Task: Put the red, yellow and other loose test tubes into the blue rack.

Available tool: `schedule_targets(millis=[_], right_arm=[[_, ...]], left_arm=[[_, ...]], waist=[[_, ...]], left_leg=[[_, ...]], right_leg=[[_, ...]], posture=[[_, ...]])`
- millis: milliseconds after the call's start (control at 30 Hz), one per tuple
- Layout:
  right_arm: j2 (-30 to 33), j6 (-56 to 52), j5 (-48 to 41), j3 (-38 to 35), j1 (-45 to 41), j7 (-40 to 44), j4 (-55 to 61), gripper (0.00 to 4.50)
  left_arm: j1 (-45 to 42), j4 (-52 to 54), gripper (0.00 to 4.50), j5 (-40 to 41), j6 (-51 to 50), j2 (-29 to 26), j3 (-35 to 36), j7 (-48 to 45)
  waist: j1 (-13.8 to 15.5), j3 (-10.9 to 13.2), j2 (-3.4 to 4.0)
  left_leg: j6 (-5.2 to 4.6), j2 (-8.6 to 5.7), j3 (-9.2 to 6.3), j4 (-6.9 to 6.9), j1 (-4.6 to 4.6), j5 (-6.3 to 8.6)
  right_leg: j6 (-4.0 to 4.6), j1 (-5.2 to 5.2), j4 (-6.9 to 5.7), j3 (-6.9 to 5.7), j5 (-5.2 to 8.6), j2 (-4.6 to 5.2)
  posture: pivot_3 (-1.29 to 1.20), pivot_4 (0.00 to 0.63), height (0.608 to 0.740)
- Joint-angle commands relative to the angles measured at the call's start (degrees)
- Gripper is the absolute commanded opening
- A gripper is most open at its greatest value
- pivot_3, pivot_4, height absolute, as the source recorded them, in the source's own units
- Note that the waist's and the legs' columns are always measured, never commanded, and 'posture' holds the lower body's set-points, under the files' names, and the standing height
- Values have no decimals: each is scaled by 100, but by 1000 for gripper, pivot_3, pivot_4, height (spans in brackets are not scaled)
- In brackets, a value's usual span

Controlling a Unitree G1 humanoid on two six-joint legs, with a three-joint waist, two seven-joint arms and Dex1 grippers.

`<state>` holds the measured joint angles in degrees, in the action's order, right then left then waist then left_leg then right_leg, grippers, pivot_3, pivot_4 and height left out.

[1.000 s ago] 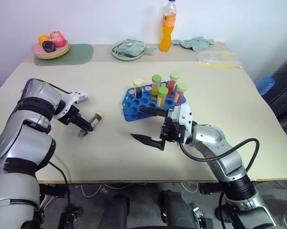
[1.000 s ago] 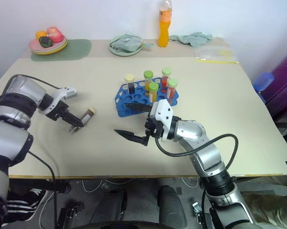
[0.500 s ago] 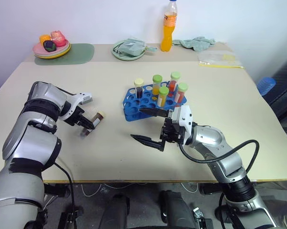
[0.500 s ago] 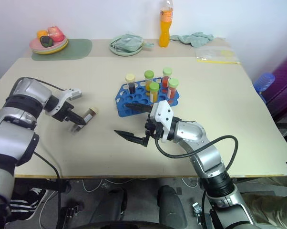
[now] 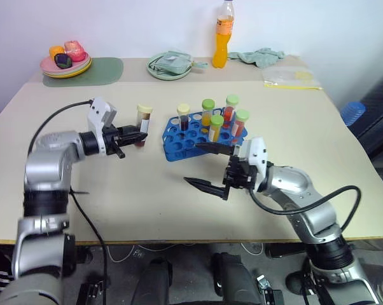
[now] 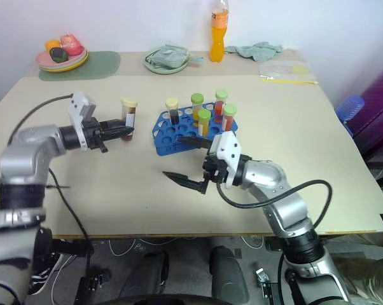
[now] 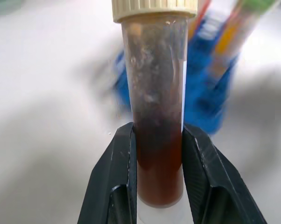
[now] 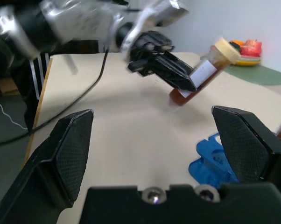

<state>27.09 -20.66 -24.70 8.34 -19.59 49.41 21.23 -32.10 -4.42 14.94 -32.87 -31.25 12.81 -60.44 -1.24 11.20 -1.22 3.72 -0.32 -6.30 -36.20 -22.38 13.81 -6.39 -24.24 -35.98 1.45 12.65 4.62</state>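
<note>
I count five capped clear plastic tubes already standing upright in the bright blue plastic rack with its grid of round holes [image 5: 193, 135]: one cream-capped with dark liquid, four green-capped with yellow or red. By my reading one tube is left. That one, a clear plastic tube of dark brown liquid with a cream cap [image 5: 142, 119], is clamped near its lower end in my left gripper [image 5: 135, 135], held off the counter [image 5: 134, 197] just left of the rack. Its long axis runs close to vertical, cap up. My right gripper [image 5: 207, 167] hangs just in front of the rack, fingers spread wide, holding nothing.
</note>
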Motion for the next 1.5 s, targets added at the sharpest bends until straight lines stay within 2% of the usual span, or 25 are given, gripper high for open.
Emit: schedule_targets(millis=[33, 133, 233, 300, 500, 667, 1367, 1500], right_arm=[[284, -286, -399, -398, 2, 115, 321, 4500], [474, -432, -512, -512, 3, 174, 316, 4500], [640, -530, -481, -613, 27, 142, 340, 4500], [654, -578, -483, -637, 33, 59, 402, 4500], [647, -701, -517, -706, -2, -112, 492, 4500], [635, -763, -540, -743, -70, -257, 516, 4500], [618, -669, -450, -687, -46, -526, 602, 4500], [595, -595, -401, -670, -25, -562, 585, 4500]], left_arm=[[548, 984, 754, 332, 1152, 421, 354, 491], [755, 1109, 754, 394, 1685, 836, 258, 863], [787, 623, 754, -152, 3094, 1584, -332, 1371], [698, 122, 754, -469, 3740, 1867, -543, 1692], [267, -1173, 754, -885, 5003, 2322, -984, 2288], [-154, -2375, 754, -1299, 5830, 2336, -1306, 2528], [-491, -3509, 754, -1142, 6271, 2509, -1551, 2348], [-504, -3579, 754, -873, 6061, 2580, -1443, 2230]], waist=[[24, -1, 1], [58, -2, -1], [83, -5, 5], [88, -6, 5], [55, -6, 5], [61, -6, 5], [55, -6, 6], [62, -6, 6]], left_leg=[[0, 0, 1, 1, 3, 0], [0, 0, 1, -5, 5, -1], [0, -4, 0, -10, 6, -1], [0, -5, -2, -7, 16, 0], [-2, -6, -1, -4, 19, 1], [-2, -8, -1, -5, 19, 1], [-2, -8, -4, -3, 23, 1], [-2, -8, -3, -4, 23, 1]], right_leg=[[1, 1, 0, 1, 0, 0], [3, 11, 1, -1, 0, -3], [3, 23, 11, -1, 0, -1], [7, 52, 48, -3, -3, -2], [-2, 62, 72, -3, -11, -3], [-6, 68, 77, -4, -13, -2], [-9, 68, 75, -4, -14, -3], [-9, 72, 77, -4, -13, -2]], posture=[[0, 150, 740], [0, 150, 740], [0, 150, 740], [0, 150, 740], [0, 150, 740], [0, 150, 740], [0, 150, 740], [0, 150, 740]])
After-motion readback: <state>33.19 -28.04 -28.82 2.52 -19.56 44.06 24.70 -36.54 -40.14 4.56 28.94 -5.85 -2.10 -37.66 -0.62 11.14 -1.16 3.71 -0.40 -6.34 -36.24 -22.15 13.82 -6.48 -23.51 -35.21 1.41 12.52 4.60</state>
